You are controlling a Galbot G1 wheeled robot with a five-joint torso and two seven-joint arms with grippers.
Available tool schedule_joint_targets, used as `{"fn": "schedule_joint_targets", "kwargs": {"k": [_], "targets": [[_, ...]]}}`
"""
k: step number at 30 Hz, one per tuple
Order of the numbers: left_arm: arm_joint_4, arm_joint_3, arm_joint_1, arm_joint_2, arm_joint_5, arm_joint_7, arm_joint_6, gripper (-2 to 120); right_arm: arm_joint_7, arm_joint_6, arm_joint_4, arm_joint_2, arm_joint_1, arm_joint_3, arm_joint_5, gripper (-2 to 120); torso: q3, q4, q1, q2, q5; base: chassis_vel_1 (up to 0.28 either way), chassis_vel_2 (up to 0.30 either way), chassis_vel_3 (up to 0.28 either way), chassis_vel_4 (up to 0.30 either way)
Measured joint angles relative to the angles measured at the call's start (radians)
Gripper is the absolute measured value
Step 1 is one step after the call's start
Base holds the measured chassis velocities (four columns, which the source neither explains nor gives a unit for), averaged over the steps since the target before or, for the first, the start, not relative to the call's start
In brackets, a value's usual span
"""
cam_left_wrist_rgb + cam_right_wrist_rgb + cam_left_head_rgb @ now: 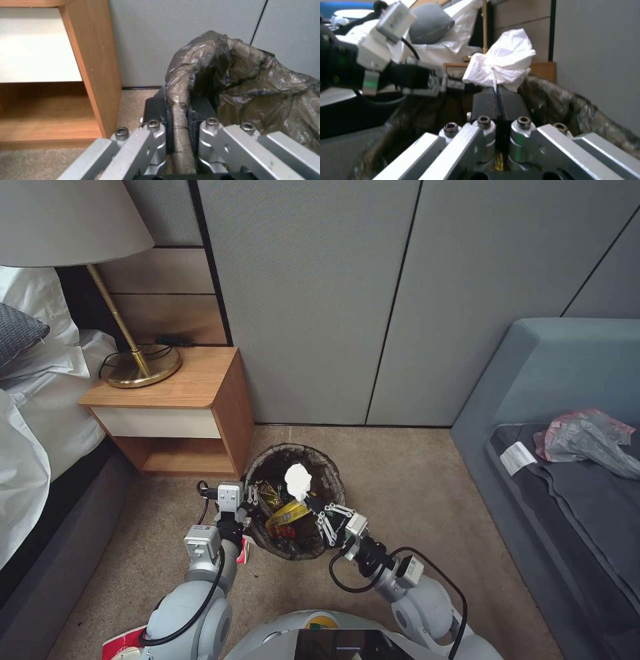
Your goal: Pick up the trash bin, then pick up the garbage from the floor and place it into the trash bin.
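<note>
- Head view: a carpeted bedroom corner, grey wall panels across the upper frame, a wooden nightstand (180, 410) with a brass lamp (130, 360) at left and a blue-grey sofa (567, 400) at right. The trash bin (293, 500) sits at lower centre, close beside the nightstand's corner, its dark bag folded over the rim. The left gripper (248, 505) meets the bin's left rim; the right gripper (313, 505) reaches in from lower right, holding a crumpled white tissue (297, 480) over the bin's open mouth. Yellow wrappers (288, 511) already lie inside.
- Left wrist view: the left gripper (180, 125) is clamped shut on the bag-covered rim (181, 100), one dark pad either side of it (a firm pinch, by the look). The nightstand fills the left of frame.
- Right wrist view: the right gripper (496, 100) is closed tight on the tissue (501, 63), which bunches above the pads at upper centre; the bag lining (570, 110) spreads below and to the right.
- Assessment: the step in hand appears to be the drop. The tissue already hangs inside the rim line, so opening the jaws fully there should suffice; tissue may cling to a pad. The left grip ought to hold the bin steady throughout.
</note>
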Motion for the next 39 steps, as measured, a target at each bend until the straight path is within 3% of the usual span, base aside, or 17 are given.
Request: {"fn": "schedule_joint_targets", "kwargs": {"k": [6,7,9,15,22,25,30,39], "targets": [[0.0,0.0,0.0,0.0,0.0,0.0,0.0,7,0.001,0.001,-0.008,0.003,0.001,-0.002,-0.004,4,0.0,0.0,0.0,0.0,0.0,0.0,0.0,0.0,0.0],[0.0,0.0,0.0,0.0,0.0,0.0,0.0,7,0.002,0.002,-0.017,0.005,0.003,-0.003,-0.008,16,0.0,0.0,0.0,0.0,0.0,0.0,0.0,0.0,0.0],[0.0,0.0,0.0,0.0,0.0,0.0,0.0,7,0.003,0.002,-0.02,0.006,0.003,-0.003,-0.01,18,0.0,0.0,0.0,0.0,0.0,0.0,0.0,0.0,0.0],[0.0,0.0,0.0,0.0,0.0,0.0,0.0,7,0.011,0.001,-0.029,0.009,0.006,-0.004,-0.022,47,0.0,0.0,0.0,0.0,0.0,0.0,0.0,0.0,0.0],[0.0,0.0,0.0,0.0,0.0,0.0,0.0,7,0.012,0.0,-0.02,0.005,-0.001,-0.002,-0.026,68,0.0,0.0,0.0,0.0,0.0,0.0,0.0,0.0,0.0],[0.0,0.0,0.0,0.0,0.0,0.0,0.0,7,0.013,0.0,-0.014,0.003,-0.008,0.0,-0.028,85,0.0,0.0,0.0,0.0,0.0,0.0,0.0,0.0,0.0],[0.0,0.0,0.0,0.0,0.0,0.0,0.0,7,0.015,0.001,0.0,-0.002,-0.014,0.004,-0.029,98,0.0,0.0,0.0,0.0,0.0,0.0,0.0,0.0,0.0],[0.0,0.0,0.0,0.0,0.0,0.0,0.0,7,0.084,0.01,0.167,0.028,-0.043,0.05,-0.004,100,0.0,0.0,0.0,0.0,0.0,0.0,0.0,0.0,0.0]]}}
